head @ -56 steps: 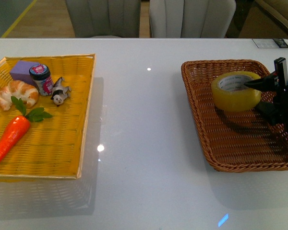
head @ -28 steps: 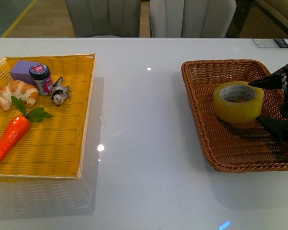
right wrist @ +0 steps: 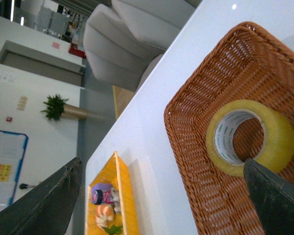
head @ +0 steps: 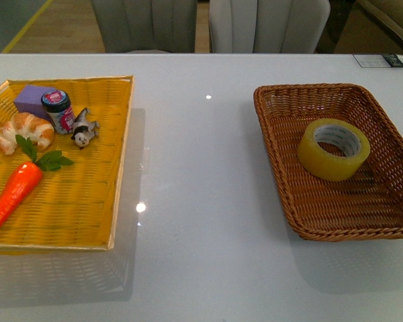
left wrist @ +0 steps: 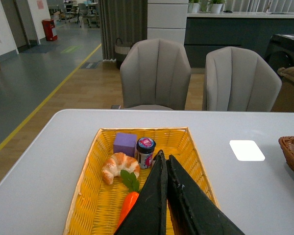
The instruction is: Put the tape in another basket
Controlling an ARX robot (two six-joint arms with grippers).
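Observation:
The tape [head: 326, 161], a yellow translucent roll with a white core, lies flat inside the brown wicker basket [head: 302, 86] at the right of the table. Nothing is touching it. Neither gripper shows in the front view. In the right wrist view the tape [right wrist: 280, 131] sits in the basket [right wrist: 196, 98], just beyond one of my right gripper's fingers [right wrist: 277, 196]. My right gripper [right wrist: 161, 161] is wide open and holds nothing. My left gripper [left wrist: 163, 156] is shut and empty, hovering short of the yellow tray [left wrist: 90, 166].
The flat yellow woven tray [head: 121, 168] at the left holds a croissant [head: 23, 131], a small jar [head: 57, 109], a purple block [head: 30, 97], a carrot [head: 13, 191] and a small figurine [head: 84, 129]. Two grey chairs [head: 269, 23] stand behind the table's far edge.
My right gripper has let go of the tape and drawn back out of the front view. The tape now rests flat in the brown basket.

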